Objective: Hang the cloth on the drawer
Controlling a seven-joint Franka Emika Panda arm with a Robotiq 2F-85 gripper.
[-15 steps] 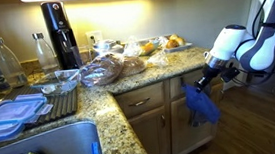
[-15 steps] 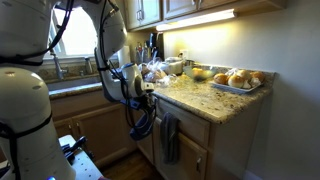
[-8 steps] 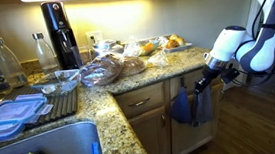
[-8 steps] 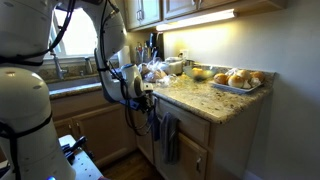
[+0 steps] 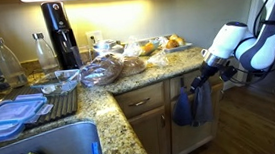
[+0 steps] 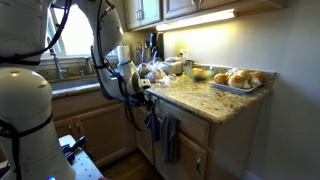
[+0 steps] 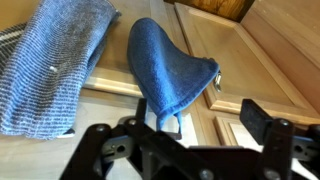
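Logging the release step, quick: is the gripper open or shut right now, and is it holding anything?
Gripper: open, jaws spread wide in the wrist view, holding nothing; the cloth hangs in front of it, unclamped.

1. The bench [image 5: 131, 89] is a speckled granite top that turns a corner; both exterior views show it [image 6: 205, 104].
2. A tall black appliance [image 5: 60, 34] stands upright at the back, with a clear bottle [image 5: 43, 50] just beside it.
3. More bottles [image 5: 4, 64] stand further along the wall.
4. Clear bags of bread [image 5: 102, 70] lie near the middle.
5. A tray of rolls [image 6: 238, 80] sits towards the bench's end.
6. A glass bowl [image 5: 56, 84] and a stack of plastic lids [image 5: 10, 113] rest on a dark drying mat [image 5: 64, 101].
7. A steel sink [image 5: 43, 147] is set into the bench beside the mat.
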